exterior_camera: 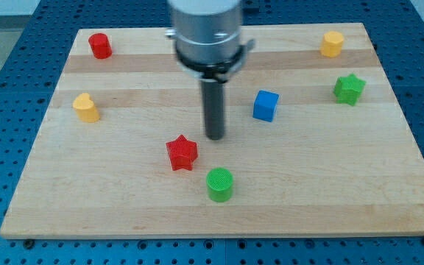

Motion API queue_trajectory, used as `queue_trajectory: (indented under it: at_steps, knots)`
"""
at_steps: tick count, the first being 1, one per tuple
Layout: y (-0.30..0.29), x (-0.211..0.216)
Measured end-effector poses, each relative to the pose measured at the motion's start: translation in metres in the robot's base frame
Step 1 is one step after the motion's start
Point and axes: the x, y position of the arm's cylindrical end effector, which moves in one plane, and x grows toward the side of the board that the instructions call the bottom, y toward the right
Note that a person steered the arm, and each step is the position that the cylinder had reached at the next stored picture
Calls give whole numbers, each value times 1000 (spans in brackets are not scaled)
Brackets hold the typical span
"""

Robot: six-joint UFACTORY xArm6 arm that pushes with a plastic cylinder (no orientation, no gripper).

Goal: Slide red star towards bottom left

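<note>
The board (389, 199) carries seven blocks. The red star (182, 153) lies a little left of the middle, toward the view's bottom. My tip (215, 137) stands just beside it, to its upper right, not touching. The green cylinder (219, 184) lies near the star, to its lower right. The blue cube (266, 105) is right of the tip. The green star (349, 89) and yellow block (332, 43) are at the right, the red cylinder (100, 46) at the top left, another yellow block (86, 107) below it.
</note>
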Motion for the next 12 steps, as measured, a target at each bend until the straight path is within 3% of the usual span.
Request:
queue_trajectory:
  at_steps: [3,6,7,8,9,12]
  knots:
    - [-34,23]
    - [-140,58]
    - [-138,56]
    - [-83,27]
    - [-63,48]
    - [-133,103]
